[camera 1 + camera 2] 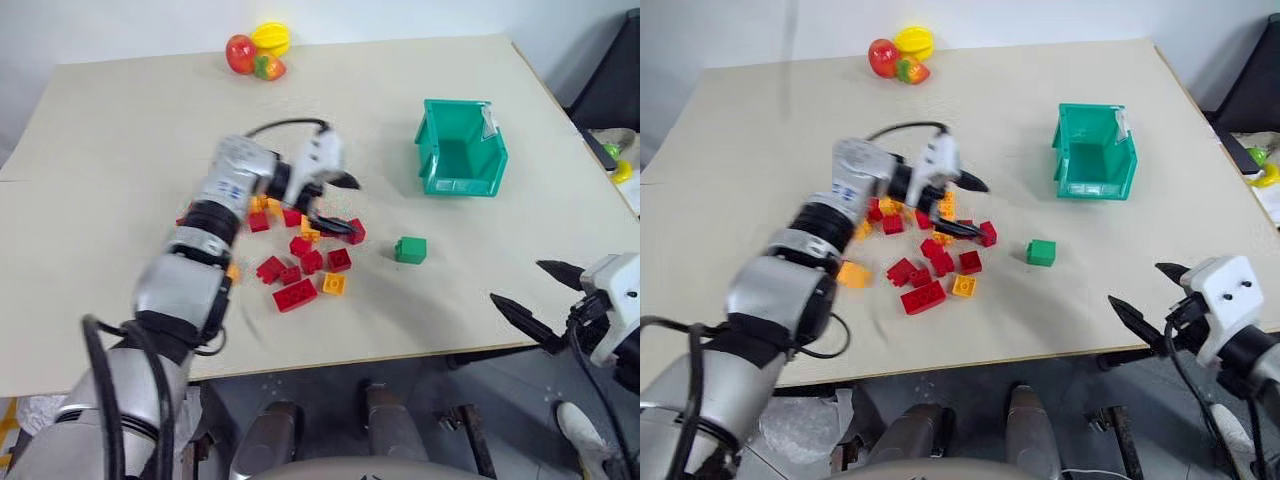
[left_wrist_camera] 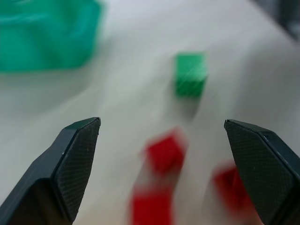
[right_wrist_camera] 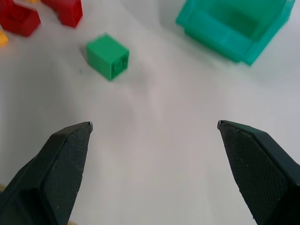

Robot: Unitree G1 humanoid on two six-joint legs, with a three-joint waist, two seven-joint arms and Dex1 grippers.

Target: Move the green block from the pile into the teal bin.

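Observation:
The green block point(image 1: 410, 250) lies alone on the table, to the right of the pile point(image 1: 300, 255) of red and orange-yellow bricks and short of the teal bin point(image 1: 461, 148). It is apart from both. My left gripper point(image 1: 340, 205) hovers over the pile's far right side, open and empty, its fingers pointing toward the block point(image 2: 190, 75). At the table's near right edge my right gripper point(image 1: 525, 292) stands open with nothing between its fingers. From the right wrist the block point(image 3: 108, 56) and the bin point(image 3: 236, 23) lie ahead on the bare tabletop.
Toy fruit point(image 1: 258, 51) sits at the far edge of the beige table point(image 1: 130, 150). Dark objects and a yellow item point(image 1: 622, 165) lie off the table's right side. Open tabletop lies between the block and the bin.

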